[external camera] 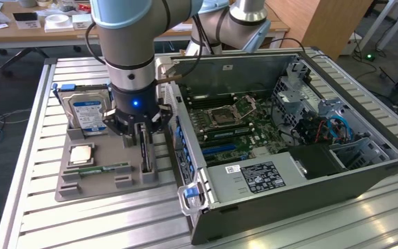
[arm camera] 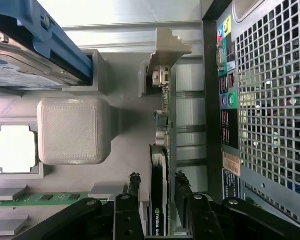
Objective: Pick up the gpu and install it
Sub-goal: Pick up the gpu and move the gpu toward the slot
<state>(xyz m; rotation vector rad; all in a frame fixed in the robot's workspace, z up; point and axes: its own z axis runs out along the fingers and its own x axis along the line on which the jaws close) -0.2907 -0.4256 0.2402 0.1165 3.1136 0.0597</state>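
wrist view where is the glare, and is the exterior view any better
Wrist view: the ribbed silver metal table is washed out white by glare, while the black gripper fingers beside the upright green-and-black gpu card sit dark. Exterior view: bright reflections streak the table near the black computer case.

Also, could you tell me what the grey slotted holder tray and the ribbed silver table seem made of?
Grey slotted holder tray: probably matte printed plastic, judging by fine mesh texture on its block. Ribbed silver table: likely bare aluminium, with long grooves and sheen.
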